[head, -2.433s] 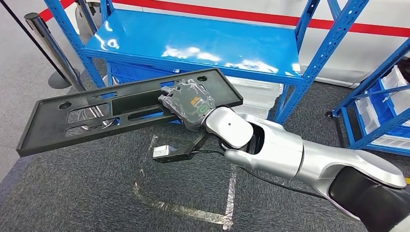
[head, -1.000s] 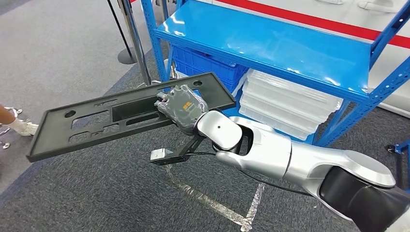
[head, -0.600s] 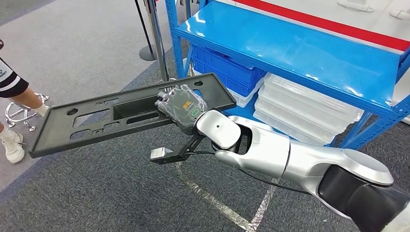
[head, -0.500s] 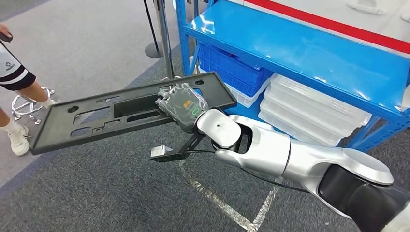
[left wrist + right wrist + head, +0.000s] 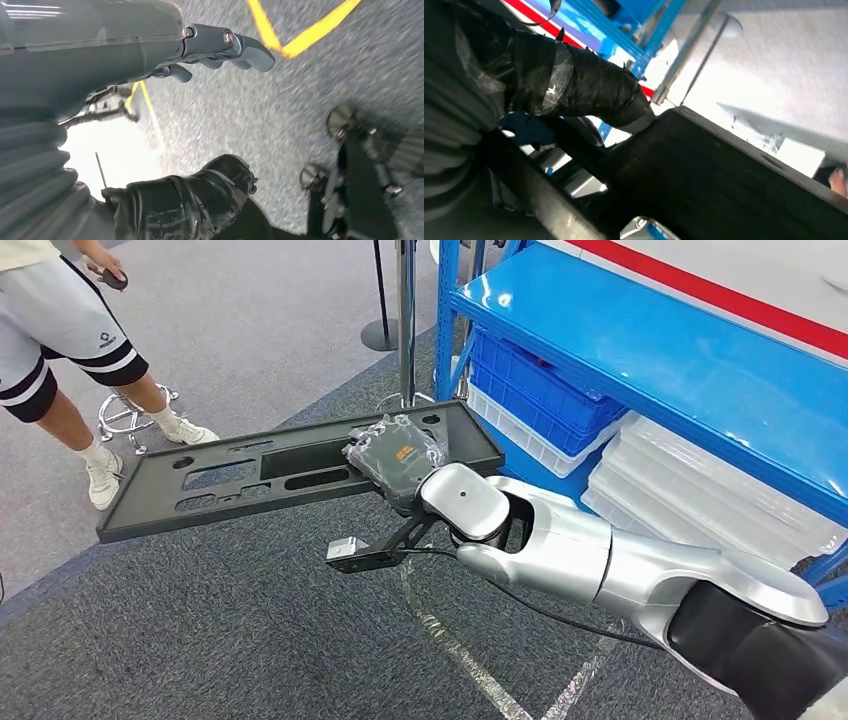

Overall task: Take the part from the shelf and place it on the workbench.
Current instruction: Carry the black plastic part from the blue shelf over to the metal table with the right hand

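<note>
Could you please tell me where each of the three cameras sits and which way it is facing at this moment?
Head view: high on the body, looking forward and down at the right hand gripping the black part, blue shelf behind, a person standing nearby.
Left wrist view: behind the left hand, facing the grey floor.
Right wrist view: behind the right hand, looking along the part towards the shelf.
Shared: head and right wrist views both show part, shelf and right hand.

Silver right arm (image 5: 600, 560) with rounded glossy joints, black upper section; right hand (image 5: 395, 460) grey under clear wrap, orange and green markings; thin black cable; left hand (image 5: 165, 165), grey ribbed cover, screws
</note>
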Robot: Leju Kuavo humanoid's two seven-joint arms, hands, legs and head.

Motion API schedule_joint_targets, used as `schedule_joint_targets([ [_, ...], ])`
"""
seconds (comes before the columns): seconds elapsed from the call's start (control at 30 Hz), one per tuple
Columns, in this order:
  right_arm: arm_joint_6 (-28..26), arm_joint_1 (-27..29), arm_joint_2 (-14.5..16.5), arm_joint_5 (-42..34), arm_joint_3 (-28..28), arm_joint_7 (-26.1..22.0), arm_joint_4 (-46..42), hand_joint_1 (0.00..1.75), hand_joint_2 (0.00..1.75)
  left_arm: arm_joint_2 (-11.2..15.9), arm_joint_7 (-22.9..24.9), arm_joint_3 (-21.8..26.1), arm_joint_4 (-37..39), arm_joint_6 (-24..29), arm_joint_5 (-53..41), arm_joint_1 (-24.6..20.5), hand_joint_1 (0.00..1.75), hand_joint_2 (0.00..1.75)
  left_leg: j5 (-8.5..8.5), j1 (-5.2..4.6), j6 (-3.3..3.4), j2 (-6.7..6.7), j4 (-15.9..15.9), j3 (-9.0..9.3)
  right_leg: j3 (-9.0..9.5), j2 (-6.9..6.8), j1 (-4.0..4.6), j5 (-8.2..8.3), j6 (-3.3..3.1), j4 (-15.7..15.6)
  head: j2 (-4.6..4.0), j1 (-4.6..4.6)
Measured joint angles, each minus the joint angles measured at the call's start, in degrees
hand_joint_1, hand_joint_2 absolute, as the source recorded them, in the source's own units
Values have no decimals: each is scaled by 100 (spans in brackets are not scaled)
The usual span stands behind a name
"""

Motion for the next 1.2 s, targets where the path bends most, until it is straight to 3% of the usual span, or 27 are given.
schedule_joint_targets([
  [0.03, 28, -47, -27, -39, -20, 18, 15, 175, 175, 2, 20, -3, 1, 4, 0, 15, 0, 175, 16, 17, -36, -23, -14, -31, -2, -69, 2, 16, -36, -8, 0, 5],
  [0.1, 56, -173, -73, -86, -73, 36, 52, 175, 175, -6, 49, -9, -1, 10, 2, 40, 0, 175, -73, 0, -98, 211, 139, -131, 19, -200, -15, 50, -109, -59, -1, -28],
  [0.17, 63, -272, -115, -116, -125, 66, 85, 175, 175, -16, 60, -10, -2, 31, 5, 29, 0, 175, -354, -6, -147, 562, 689, -376, 45, -341, -9, 58, -153, -82, 0, -70],
  [0.23, 97, -312, -158, -178, -151, 145, 113, 175, 175, -17, -1, -9, -2, 80, 34, 9, 0, 175, -571, 20, -176, 661, 1304, -657, 61, -497, 10, 45, -174, -81, 0, -81],
  [0.27, 140, -330, -185, -223, -156, 192, 127, 175, 175, -16, -67, -7, -2, 104, 59, 6, 0, 175, -553, 24, -176, 673, 1399, -701, 68, -573, 15, 36, -176, -80, 0, -84],
  [0.3, 201, -362, -214, -275, -161, 238, 142, 175, 175, -14, -152, -5, -2, 110, 85, 6, 0, 175, -452, 25, -167, 682, 1305, -652, 75, -639, 19, 26, -174, -80, 0, -84],
  [0.33, 278, -430, -248, -330, -169, 282, 158, 175, 175, -8, -245, -4, -2, 98, 105, 6, 0, 175, -278, 17, -142, 712, 1008, -498, 85, -701, 24, 15, -168, -80, 0, -85],
  [0.4, 418, -647, -335, -435, -205, 365, 209, 175, 175, 8, -368, -1, -2, 44, 131, -14, 0, 175, -26, -55, -65, 903, 308, -139, 100, -825, 44, -6, -141, -84, 0, -83],
  [0.47, 516, -902, -428, -535, -242, 444, 290, 175, 175, 16, -383, 2, -1, 9, 127, -60, 0, 175, 20, -139, 9, 1021, -35, 25, 105, -955, 68, -21, -96, -95, 0, -78],
  [0.53, 578, -1086, -484, -597, -251, 499, 375, 175, 175, 16, -341, 4, 0, 2, 119, -83, 0, 175, 25, -156, 57, 922, -89, 39, 132, -1066, 84, -39, -42, -120, 1, -73],
  [0.57, 599, -1151, -504, -612, -252, 512, 416, 175, 175, 7, -326, 5, 0, 2, 118, -79, 0, 175, 42, -143, 82, 863, -133, 60, 139, -1025, 79, -71, -16, -105, 1, -70],
  [0.63, 617, -1257, -544, -631, -257, 522, 476, 175, 175, -13, -314, 5, 0, -1, 117, -79, 0, 175, 82, -107, 143, 772, -225, 115, 20, -766, 70, -272, 11, 184, 1, -57],
  [0.7, 621, -1299, -589, -638, -259, 523, 521, 175, 175, -32, -313, 5, 0, -4, 117, -95, 0, 175, 94, -86, 186, 670, -245, 126, -317, -500, 62, -578, 21, 871, 1, -42],
  [0.73, 624, -1297, -608, -641, -257, 526, 548, 175, 175, -38, -314, 5, 0, -8, 117, -106, 0, 175, 93, -81, 199, 600, -239, 126, -497, -453, 56, -668, 36, 1197, 1, -33],
  [0.77, 626, -1288, -620, -645, -255, 533, 574, 175, 175, -43, -314, 5, 0, -11, 117, -113, 0, 175, 87, -75, 200, 523, -227, 126, -605, -438, 41, -652, 55, 1356, 1, -35],
  [0.8, 625, -1282, -628, -650, -253, 548, 594, 175, 175, -46, -310, 5, 0, -15, 119, -116, 0, 175, 75, -64, 194, 442, -204, 126, -627, -431, 16, -535, 77, 1317, 1, -34],
  [0.83, 623, -1284, -638, -657, -252, 574, 611, 175, 175, -47, -297, 5, 0, -18, 120, -114, 0, 175, 54, -48, 178, 360, -166, 124, -551, -408, -15, -332, 101, 1077, 1, -33],
  [0.9, 620, -1316, -659, -677, -253, 638, 632, 175, 175, -48, -237, 5, 0, -5, 123, -104, 0, 175, -17, -19, 112, 213, -40, 79, -294, -196, -89, 16, 153, 426, 1, -33],
  [0.97, 623, -1371, -686, -720, -253, 704, 656, 175, 175, -48, -177, 5, 1, 22, 119, -81, 0, 175, -55, 3, 32, 76, 74, -19, -169, 16, -118, 82, 157, 128, 1, -43],
  [1.0, 623, -1396, -697, -743, -253, 739, 668, 175, 175, -48, -166, 5, 1, 34, 116, -63, 0, 175, -44, 16, -7, 8, 87, -61, -158, 33, -101, 54, 134, 123, 1, -47],
  [1.03, 621, -1418, -709, -768, -254, 776, 678, 175, 175, -45, -171, 5, 2, 42, 116, -35, 0, 175, -24, 32, -41, -65, 78, -82, -159, -32, -100, 53, 93, 114, 1, -49],
  [1.07, 616, -1440, -718, -785, -254, 813, 687, 175, 175, -46, -181, 5, 1, 46, 121, -2, 0, 175, -19, 36, -71, -44, 78, -100, -140, -106, -99, 61, 58, 87, 1, -49],
  [1.1, 609, -1467, -730, -803, -254, 844, 694, 175, 175, -48, -190, 5, 0, 52, 133, 25, 0, 175, -49, 24, -99, 68, 128, -132, -110, -175, -104, 69, 21, 57, 1, -73],
  [1.13, 598, -1498, -749, -818, -254, 868, 698, 175, 175, -48, -190, 5, 0, 58, 143, 42, 0, 175, -128, 13, -125, 239, 289, -209, -79, -245, -112, 78, -12, 25, 1, -97],
  [1.2, 567, -1535, -793, -844, -254, 897, 699, 175, 175, -46, -141, 5, 0, 76, 155, 35, 0, 175, -389, 10, -171, 585, 909, -505, -27, -385, -86, 67, -55, 0, 1, -145],
])
